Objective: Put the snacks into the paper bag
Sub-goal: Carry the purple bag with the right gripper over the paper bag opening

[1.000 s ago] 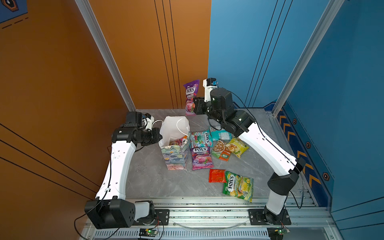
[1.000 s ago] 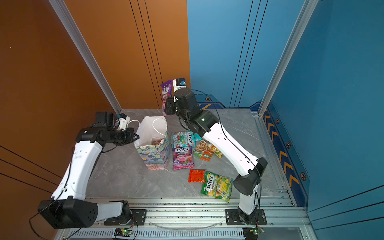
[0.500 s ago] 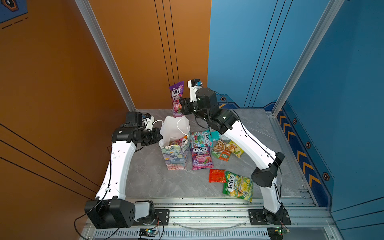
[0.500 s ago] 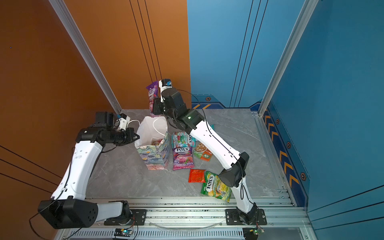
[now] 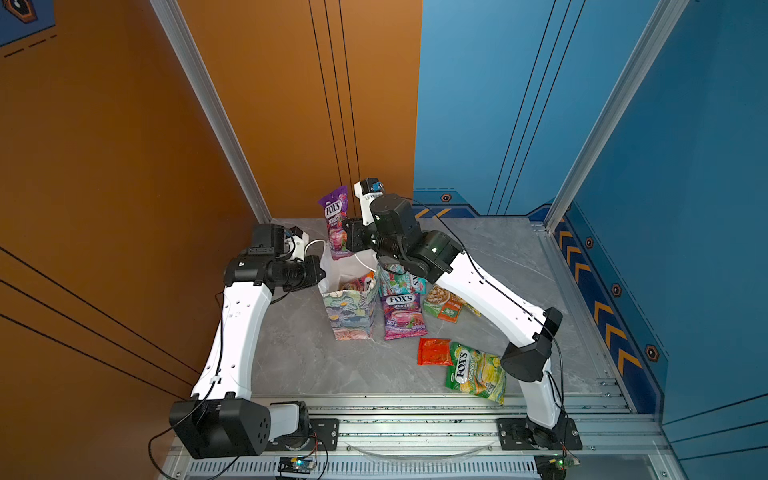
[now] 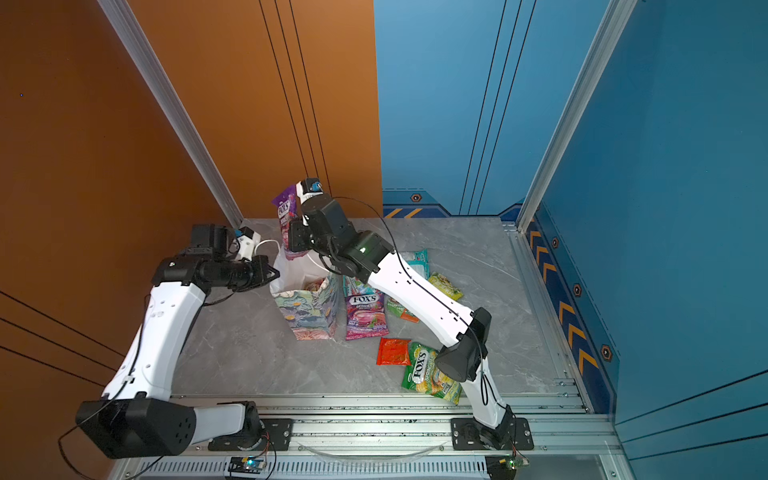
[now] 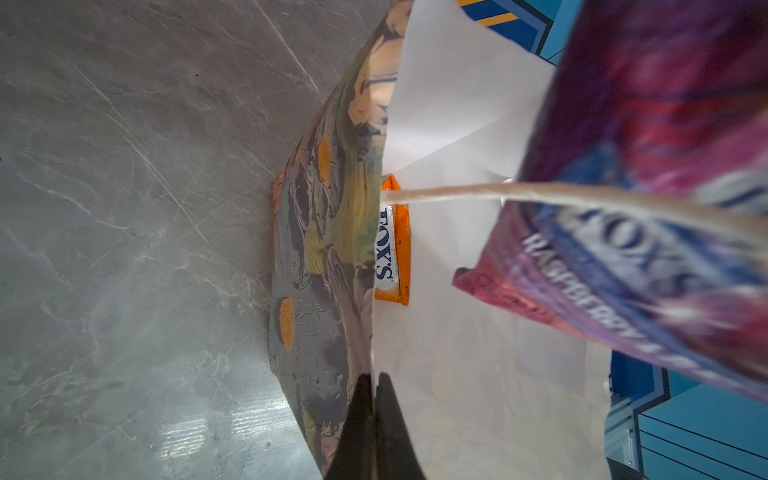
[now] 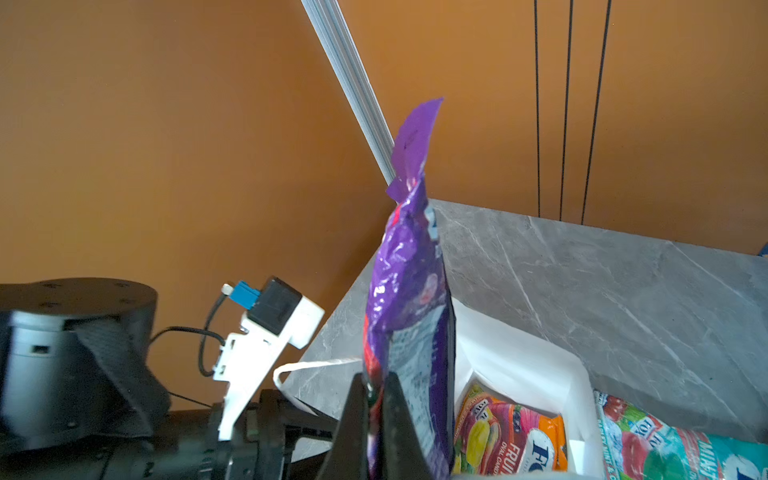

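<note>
Our right jaws are closed tight on the lower part of a purple packet [image 5: 334,220] [image 6: 286,216] [image 8: 409,332], holding it upright with its lower end at the mouth of the paper bag [image 5: 351,316] [image 6: 307,313] [image 8: 519,357]; we cannot tell whether it has gone in. Our left jaws are pinched shut on the bag's rim [image 7: 376,365], one on the painted outside and one on the white inside. The bag stands upright on the tabletop [image 5: 299,353], and an orange packet [image 7: 399,249] [image 8: 511,444] lies inside it. A berries packet [image 5: 403,316] [image 6: 365,316] lies flat just beside the bag, with a teal packet [image 6: 417,259] [image 8: 681,453] behind it. Nearer the front edge a red packet [image 5: 433,351] [image 6: 392,351] touches a green packet [image 5: 476,374] [image 6: 428,372].
</note>
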Tool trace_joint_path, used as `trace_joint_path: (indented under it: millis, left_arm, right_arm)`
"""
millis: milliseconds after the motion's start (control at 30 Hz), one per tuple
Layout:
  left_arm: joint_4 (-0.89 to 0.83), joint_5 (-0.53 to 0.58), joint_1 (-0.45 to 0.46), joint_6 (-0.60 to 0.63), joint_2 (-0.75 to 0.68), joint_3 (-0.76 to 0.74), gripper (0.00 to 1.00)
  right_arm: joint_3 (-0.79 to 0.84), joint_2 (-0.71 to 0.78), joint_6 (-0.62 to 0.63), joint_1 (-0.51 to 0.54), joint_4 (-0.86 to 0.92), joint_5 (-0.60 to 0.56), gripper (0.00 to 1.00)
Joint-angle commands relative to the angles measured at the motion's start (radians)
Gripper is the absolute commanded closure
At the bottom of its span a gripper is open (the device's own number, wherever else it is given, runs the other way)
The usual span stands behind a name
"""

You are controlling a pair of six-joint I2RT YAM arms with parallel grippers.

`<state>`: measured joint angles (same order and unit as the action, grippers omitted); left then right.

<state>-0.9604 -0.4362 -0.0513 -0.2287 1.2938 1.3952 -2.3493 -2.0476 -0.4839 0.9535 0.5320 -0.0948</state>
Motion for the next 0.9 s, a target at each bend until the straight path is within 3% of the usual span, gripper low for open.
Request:
trace_joint_path:
  millis: [0, 467, 867]
  left_arm:
    - [0.009, -0.026, 0.008, -0.005, -0.017, -0.01, 1.0]
    - [0.011, -0.028, 0.008, -0.007, -0.017, -0.01, 1.0]
    - [0.012, -0.029, 0.008, -0.007, -0.019, -0.013, 1.0]
  right_arm:
    - [0.071, 0.095, -0.021, 0.003, -0.046, -0.055, 1.0]
    - [0.353, 0.245, -0.09, 0.013, -0.149, -0.069, 1.0]
    - [0.426, 0.246, -0.165, 0.04, -0.205, -0.021, 1.0]
